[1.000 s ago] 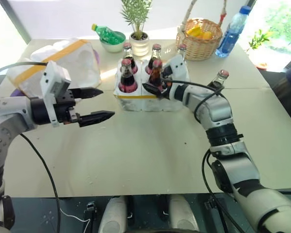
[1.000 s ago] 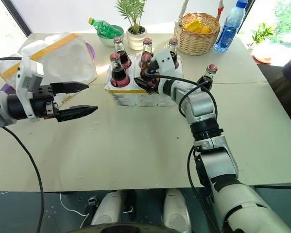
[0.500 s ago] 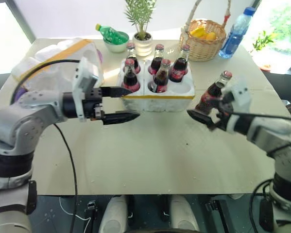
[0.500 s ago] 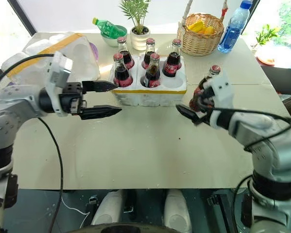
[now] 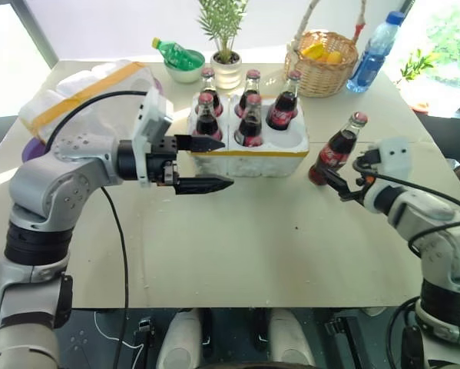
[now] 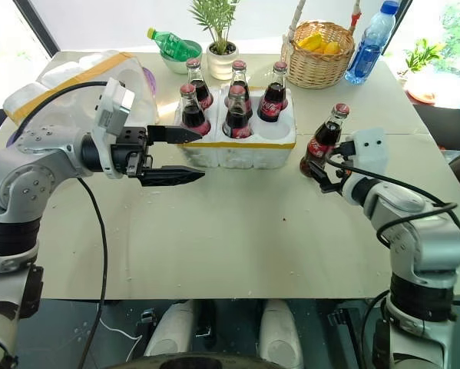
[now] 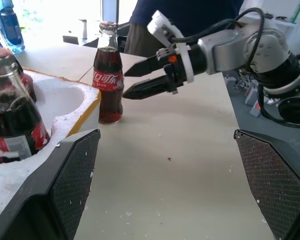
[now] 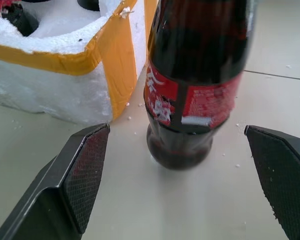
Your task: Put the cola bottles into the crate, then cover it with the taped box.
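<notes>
Desk (image 5: 237, 254) carried everything, and I took the crate (image 5: 249, 156) as my landmark. It sat mid-desk with its yellow tape band along the near edge, placed centrally, I judged, so both arms could reach it.

The taped box (image 5: 99, 96) lay to the left of the crate and slightly behind it, just beside it, hollow side turned toward the crate. I judged it was parked there because covering comes last.

Five cola bottles (image 5: 249, 115) stood upright in the crate's holes; the near right hole (image 6: 274, 131) was empty. The sixth bottle (image 5: 337, 150) stood upright on the desk just right of the crate, apart from it. I judged it was the only bottle left to load.

My left pincer (image 5: 210, 163) hung at the crate's near left corner, jaws wide apart and holding nothing, pointing across the crate's front. I judged it was there to steady the foam. Whether the upper finger touched the crate I could not tell.

My right pincer (image 6: 322, 175) was on the near right of the loose bottle, jaws spread and empty. In the right wrist view the bottle (image 8: 195, 85) stood between and beyond the two fingers (image 8: 74, 175), untouched, so I read this as lining up for a grasp around its lower body.

A wicker basket (image 5: 318, 69) and a potted plant (image 5: 223, 46) stood behind the crate, out of the way.
</notes>
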You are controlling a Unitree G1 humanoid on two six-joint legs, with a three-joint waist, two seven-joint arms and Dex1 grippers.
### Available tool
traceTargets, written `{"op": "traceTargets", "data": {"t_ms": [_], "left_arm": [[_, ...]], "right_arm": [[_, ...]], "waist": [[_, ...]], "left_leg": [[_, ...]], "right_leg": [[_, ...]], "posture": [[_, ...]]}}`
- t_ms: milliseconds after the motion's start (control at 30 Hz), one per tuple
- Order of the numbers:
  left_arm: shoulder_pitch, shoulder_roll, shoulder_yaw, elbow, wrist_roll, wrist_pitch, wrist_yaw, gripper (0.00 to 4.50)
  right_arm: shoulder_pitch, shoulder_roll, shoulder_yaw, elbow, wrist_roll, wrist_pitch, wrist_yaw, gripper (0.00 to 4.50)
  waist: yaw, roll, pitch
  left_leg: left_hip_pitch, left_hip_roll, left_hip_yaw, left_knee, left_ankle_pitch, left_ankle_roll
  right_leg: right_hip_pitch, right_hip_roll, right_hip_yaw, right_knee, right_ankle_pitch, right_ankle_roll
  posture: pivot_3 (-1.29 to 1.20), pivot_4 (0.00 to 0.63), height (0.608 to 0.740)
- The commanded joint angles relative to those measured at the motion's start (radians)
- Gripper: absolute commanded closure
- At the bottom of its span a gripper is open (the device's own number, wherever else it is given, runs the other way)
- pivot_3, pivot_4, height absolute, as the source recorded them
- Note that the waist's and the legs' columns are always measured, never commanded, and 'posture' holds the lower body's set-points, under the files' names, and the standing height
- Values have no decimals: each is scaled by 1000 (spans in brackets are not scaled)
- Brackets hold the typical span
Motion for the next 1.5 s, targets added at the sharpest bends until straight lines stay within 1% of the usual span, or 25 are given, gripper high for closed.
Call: {"op": "traceTargets", "data": {"t_ms": [33,133,233,300,367,433,567,667,833,933,1033,1133,1200,1267,1333,1500], "left_arm": [[-15,14,34,-34,-9,8,16,0],[-9,22,49,-44,-15,17,29,0],[4,29,64,-61,-21,25,45,0],[15,34,77,-72,-24,30,56,0],[25,38,90,-81,-30,34,67,0],[38,43,101,-87,-33,37,78,0],[54,44,111,-103,-44,41,95,0],[54,41,110,-104,-44,38,104,0],[50,36,108,-102,-41,31,113,0],[53,37,110,-109,-41,28,119,0],[56,41,113,-113,-42,27,122,0],[59,51,121,-110,-42,29,122,0],[63,62,130,-109,-41,31,121,0],[73,83,146,-111,-43,35,117,0],[95,120,177,-118,-49,45,111,0],[199,251,310,-145,-74,69,79,0]], "right_arm": [[-72,21,8,107,-19,-113,13,80],[-116,31,32,229,-52,-188,17,80],[-143,29,49,284,-70,-246,32,829],[-159,13,47,266,-71,-285,48,1721],[-195,3,20,242,-60,-331,55,1730],[-267,-9,-15,228,-30,-368,68,1730],[-404,0,-37,224,47,-357,100,1730],[-453,10,24,220,77,-298,145,1730],[-436,33,115,218,75,-218,150,1730],[-398,36,199,253,7,-265,161,1730],[-410,55,232,316,-34,-280,140,1730],[-421,63,286,417,-89,-313,161,1730],[-430,66,306,477,-116,-330,167,696],[-437,61,323,500,-143,-353,174,46],[-441,51,320,480,-143,-353,188,46],[-440,-42,271,353,-98,-279,272,46]], "waist": [[0,0,0],[0,0,0],[-1,0,0],[-1,0,0],[-2,1,1],[-5,4,3],[-16,5,4],[-21,5,3],[-18,5,3],[-17,5,3],[-20,5,3],[-21,5,3],[-21,5,3],[-22,5,3],[-23,5,3],[-19,5,3]], "left_leg": [[0,0,0,0,0,0],[0,0,0,0,0,0],[0,0,0,0,0,0],[0,0,0,0,0,0],[0,0,0,0,0,0],[-1,0,0,0,0,0],[-2,1,1,-1,0,0],[-2,1,1,-2,0,0],[-2,1,1,-2,0,0],[-2,0,1,-1,0,0],[-3,0,2,-1,0,0],[-2,0,1,-2,0,0],[-2,0,1,-2,0,0],[-2,0,2,-2,0,0],[-2,1,2,-1,0,0],[-2,1,2,-2,0,0]], "right_leg": [[0,0,0,0,0,0],[0,0,0,0,0,0],[0,0,0,0,0,0],[0,0,0,0,0,0],[0,0,0,0,0,0],[-1,0,0,0,0,0],[-4,0,2,1,0,0],[-4,2,1,2,0,0],[-3,1,1,1,0,0],[-3,0,1,1,0,0],[-3,0,1,1,0,0],[-4,1,1,2,0,0],[-4,1,1,1,0,0],[-3,1,1,1,0,0],[-3,1,1,1,0,0],[-4,0,1,1,0,0]], "posture": [[0,150,740],[0,150,740],[0,150,740],[0,150,740],[0,150,740],[0,150,740],[0,150,740],[0,150,740],[0,150,740],[0,150,740],[0,150,740],[0,150,740],[0,150,740],[0,150,740],[0,150,740],[0,150,740]]}}
